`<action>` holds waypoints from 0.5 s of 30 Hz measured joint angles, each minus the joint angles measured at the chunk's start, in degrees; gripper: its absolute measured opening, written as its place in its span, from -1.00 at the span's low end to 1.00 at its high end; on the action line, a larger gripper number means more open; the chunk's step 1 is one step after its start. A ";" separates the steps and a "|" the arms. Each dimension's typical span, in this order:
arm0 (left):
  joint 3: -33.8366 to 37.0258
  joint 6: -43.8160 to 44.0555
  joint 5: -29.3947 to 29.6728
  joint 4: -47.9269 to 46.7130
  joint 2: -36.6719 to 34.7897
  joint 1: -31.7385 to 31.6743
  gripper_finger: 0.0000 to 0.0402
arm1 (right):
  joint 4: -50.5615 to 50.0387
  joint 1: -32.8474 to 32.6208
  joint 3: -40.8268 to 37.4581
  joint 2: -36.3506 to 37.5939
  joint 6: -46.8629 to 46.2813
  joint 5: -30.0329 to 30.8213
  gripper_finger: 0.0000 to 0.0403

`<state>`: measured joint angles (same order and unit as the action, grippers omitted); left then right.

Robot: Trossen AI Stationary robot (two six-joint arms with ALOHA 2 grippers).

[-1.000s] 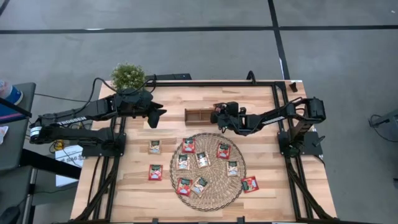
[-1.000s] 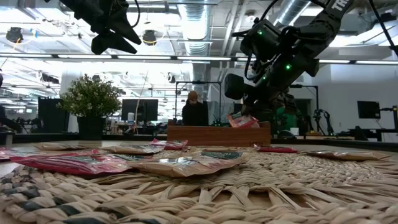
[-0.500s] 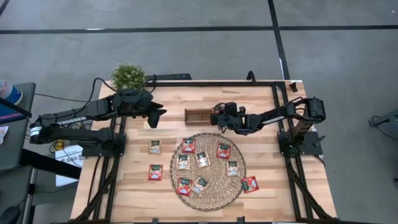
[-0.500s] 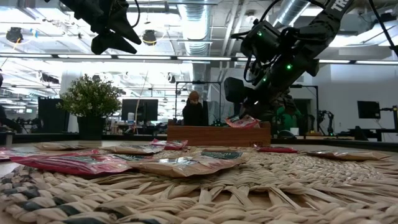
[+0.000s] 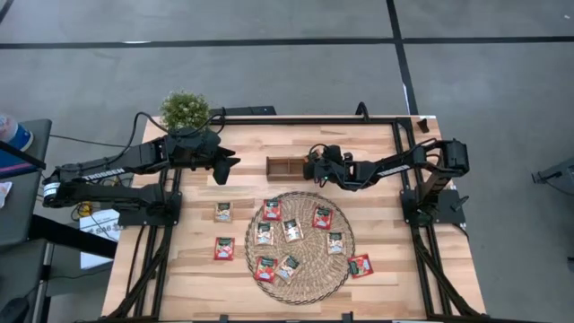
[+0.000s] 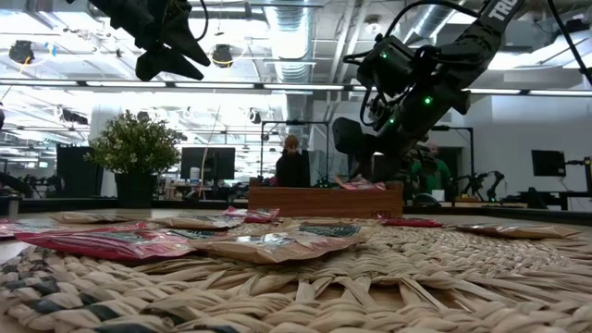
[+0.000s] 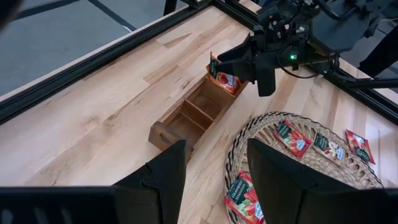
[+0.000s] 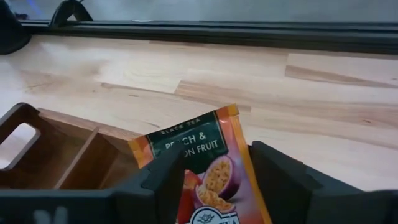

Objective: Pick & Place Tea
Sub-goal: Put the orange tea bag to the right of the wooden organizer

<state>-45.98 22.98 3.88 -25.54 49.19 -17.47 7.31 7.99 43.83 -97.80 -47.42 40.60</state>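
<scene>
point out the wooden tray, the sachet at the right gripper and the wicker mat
wooden tray (image 7: 186,118): left wrist view, on a divider wall.
sachet at the right gripper (image 8: 208,165): right wrist view, on its printed face.
wicker mat (image 5: 345,258): high view, on a bare right-hand part.

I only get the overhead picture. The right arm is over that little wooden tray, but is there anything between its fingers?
Observer: Yes. A red-orange tea sachet stands between the right gripper's fingers, over the tray's end compartment.
Operator: Is it lying flat in there?
Observer: No, it tilts up, leaning over the tray's edge.
Operator: What flavour?
Observer: Its green band reads black tea, peach and passion fruit.
Operator: And the left arm?
Observer: The left gripper hangs high, open and empty.
</scene>
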 joint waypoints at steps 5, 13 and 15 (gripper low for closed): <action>0.00 0.00 0.00 0.00 0.01 0.00 -0.20 | -1.52 -0.02 0.72 0.84 1.23 0.00 0.03; 0.00 -0.02 -0.17 0.25 0.02 -0.02 -0.20 | -5.41 -0.02 4.79 4.55 10.32 2.67 -0.06; 0.00 -0.10 -0.17 0.30 0.02 0.00 -0.20 | -5.20 0.09 5.36 4.91 12.51 2.69 -0.10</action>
<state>-45.98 22.88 3.70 -25.24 49.21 -17.47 2.11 8.07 49.20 -92.89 -34.90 43.29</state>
